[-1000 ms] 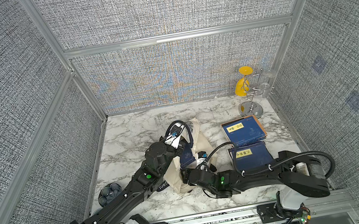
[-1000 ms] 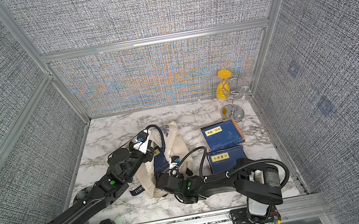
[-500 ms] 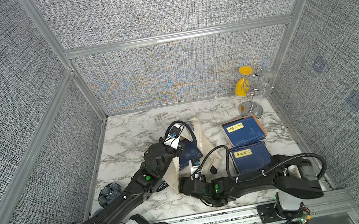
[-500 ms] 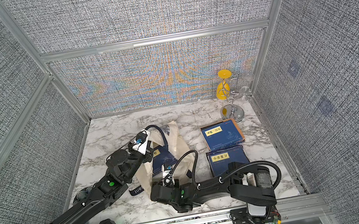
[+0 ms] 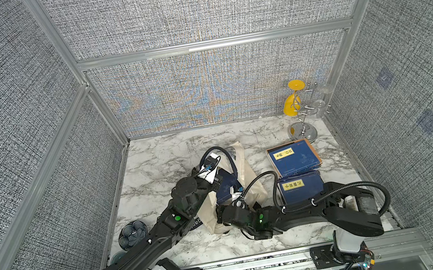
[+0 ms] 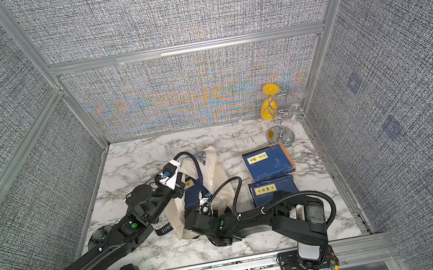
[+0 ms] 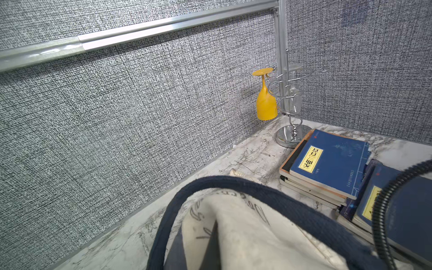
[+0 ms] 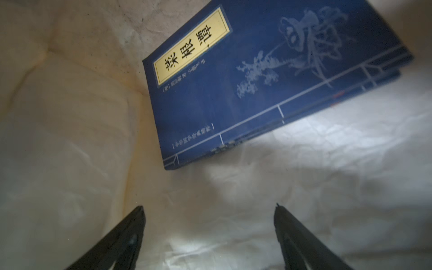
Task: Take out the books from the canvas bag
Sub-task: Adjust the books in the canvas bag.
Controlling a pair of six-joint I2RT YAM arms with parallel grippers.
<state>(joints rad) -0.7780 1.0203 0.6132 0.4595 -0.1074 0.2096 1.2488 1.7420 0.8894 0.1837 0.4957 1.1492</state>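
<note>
Left pincer [image 5: 217, 179] pinches the canvas bag [image 5: 246, 171] at its rim, pressed together. Right pincer [image 8: 208, 205] is spread inside (nothing held), a book [image 8: 257, 81] lying ahead

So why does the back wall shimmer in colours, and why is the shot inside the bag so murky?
In both top views, the back wall shows false blue-orange ripples from its fine weave; in the right wrist view, the canvas bag dims everything around the book but one bright patch, and the open right gripper looks soft.
</note>
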